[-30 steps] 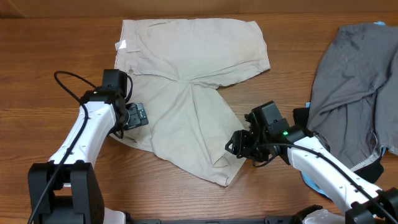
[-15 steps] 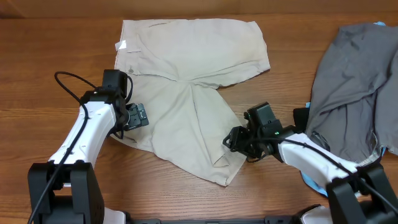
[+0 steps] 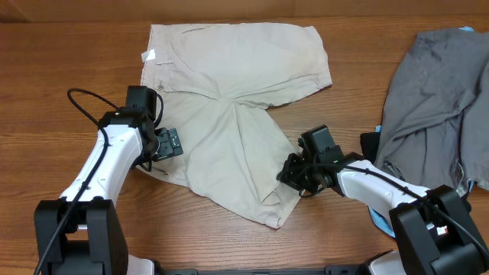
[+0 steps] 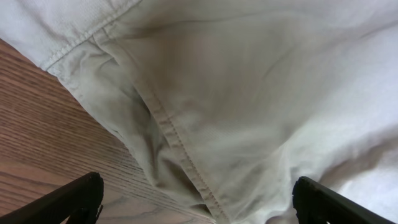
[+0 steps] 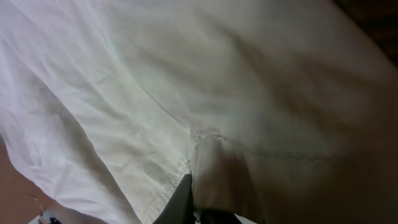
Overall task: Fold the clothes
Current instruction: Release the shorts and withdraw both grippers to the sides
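The clothes (image 3: 229, 84), light beige shorts with a small white tag (image 3: 149, 55), lie spread on the wooden table (image 3: 61, 69). One leg points right at the back; the other runs toward the front. My left gripper (image 3: 170, 142) stands open at the shorts' left edge. In the left wrist view a stitched seam of the fabric (image 4: 236, 93) lies between its wide-apart fingertips (image 4: 81, 196). My right gripper (image 3: 289, 172) is at the hem of the front leg, shut on it. The right wrist view shows hem cloth (image 5: 155, 81) pinched in the gripper (image 5: 196, 205).
A grey garment (image 3: 435, 99) lies crumpled at the right side of the table, close behind my right arm. Something blue (image 3: 380, 220) shows beneath that arm near the front right. Bare wood lies left of the shorts.
My right gripper has slid a little left onto the hem of the front leg and closed on it. The left arm and gripper have stayed put.
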Robot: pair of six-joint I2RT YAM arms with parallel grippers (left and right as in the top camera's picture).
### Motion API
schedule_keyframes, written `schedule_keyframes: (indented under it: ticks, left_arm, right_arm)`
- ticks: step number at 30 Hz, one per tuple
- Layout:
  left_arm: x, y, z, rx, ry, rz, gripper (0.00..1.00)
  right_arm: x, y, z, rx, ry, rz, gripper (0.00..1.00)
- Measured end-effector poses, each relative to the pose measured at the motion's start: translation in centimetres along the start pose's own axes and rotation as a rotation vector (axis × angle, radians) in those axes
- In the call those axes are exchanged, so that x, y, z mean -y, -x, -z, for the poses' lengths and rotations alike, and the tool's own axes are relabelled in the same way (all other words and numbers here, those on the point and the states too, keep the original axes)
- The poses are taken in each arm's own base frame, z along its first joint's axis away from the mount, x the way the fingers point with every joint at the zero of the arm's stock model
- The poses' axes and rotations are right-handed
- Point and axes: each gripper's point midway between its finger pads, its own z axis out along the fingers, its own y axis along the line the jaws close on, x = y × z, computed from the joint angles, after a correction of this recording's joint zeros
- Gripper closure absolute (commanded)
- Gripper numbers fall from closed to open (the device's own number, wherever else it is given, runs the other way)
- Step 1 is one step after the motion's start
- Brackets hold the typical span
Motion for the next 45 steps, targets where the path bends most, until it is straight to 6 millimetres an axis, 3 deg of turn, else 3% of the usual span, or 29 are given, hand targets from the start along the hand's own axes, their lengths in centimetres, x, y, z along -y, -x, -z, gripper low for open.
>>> schedule_keyframes:
  ticks: [4, 5, 8, 10, 12, 15, 22, 24, 28, 31, 35, 36, 37, 38, 41, 42, 45]
  left_arm:
    - [0.0, 0.0, 0.0, -0.002, 0.000, 0.000, 0.00]
    - [0.0, -0.1, 0.0, -0.002, 0.000, 0.000, 0.00]
    - [0.0, -0.1, 0.0, -0.003, 0.001, 0.000, 0.00]
    - [0.0, -0.1, 0.0, -0.003, 0.001, 0.000, 0.00]
    - [0.0, -0.1, 0.0, -0.003, 0.001, 0.000, 0.00]
    - [0.0, -0.1, 0.0, -0.003, 0.001, 0.000, 0.00]
    - [0.0, -0.1, 0.0, -0.003, 0.001, 0.000, 0.00]
    - [0.0, -0.1, 0.0, -0.004, 0.002, 0.000, 0.00]
    - [-0.3, -0.2, 0.0, -0.008, 0.014, -0.002, 0.00]
    - [-1.0, -0.9, 0.3, -0.037, 0.053, -0.010, 0.00]
    - [-1.8, 0.3, 2.4, -0.026, 0.073, 0.008, 0.00]
    - [-2.2, 0.5, 3.2, -0.028, 0.076, 0.024, 0.00]
    - [-2.6, 0.7, 3.7, -0.027, 0.078, 0.042, 0.00]
    - [-3.3, 1.0, 4.1, -0.024, 0.081, 0.080, 0.00]
    - [-6.1, 0.9, 4.5, -0.049, 0.080, 0.213, 0.00]
    - [-8.3, 1.0, 4.3, -0.065, 0.065, 0.320, 0.00]
    - [-10.8, 1.8, 4.0, -0.057, -0.004, 0.467, 0.00]
  right_arm:
    - [0.7, 1.7, 1.9, 0.034, 0.004, -0.021, 0.96]
    - [0.2, 4.3, 3.8, 0.104, 0.035, -0.017, 0.96]
    - [-1.1, 9.2, 7.1, 0.254, 0.104, 0.030, 0.94]
    - [-1.8, 12.3, 9.3, 0.361, 0.142, 0.077, 0.93]
    - [-1.9, 14.1, 10.8, 0.429, 0.159, 0.103, 0.93]
    - [-1.3, 15.0, 11.5, 0.464, 0.146, 0.116, 0.85]
    - [0.9, 16.7, 12.3, 0.560, 0.020, 0.112, 0.84]
    - [1.8, 17.3, 12.7, 0.588, -0.012, 0.095, 0.71]
    - [4.0, 17.3, 13.2, 0.578, -0.066, 0.050, 0.55]
    - [5.5, 16.1, 13.2, 0.507, -0.114, 0.010, 0.45]
    - [5.2, 14.6, 14.3, 0.409, -0.159, -0.004, 0.35]
    - [5.0, 13.9, 15.0, 0.374, -0.176, -0.009, 0.24]
    - [4.8, 13.6, 15.3, 0.362, -0.180, -0.007, 0.06]
    - [4.5, 13.3, 15.8, 0.353, -0.184, -0.006, 0.00]
    - [4.0, 12.1, 17.1, 0.316, -0.200, 0.000, 0.00]
    - [3.8, 11.5, 17.6, 0.303, -0.203, 0.002, 0.00]
    - [4.3, 10.1, 17.5, 0.251, -0.225, -0.016, 0.00]
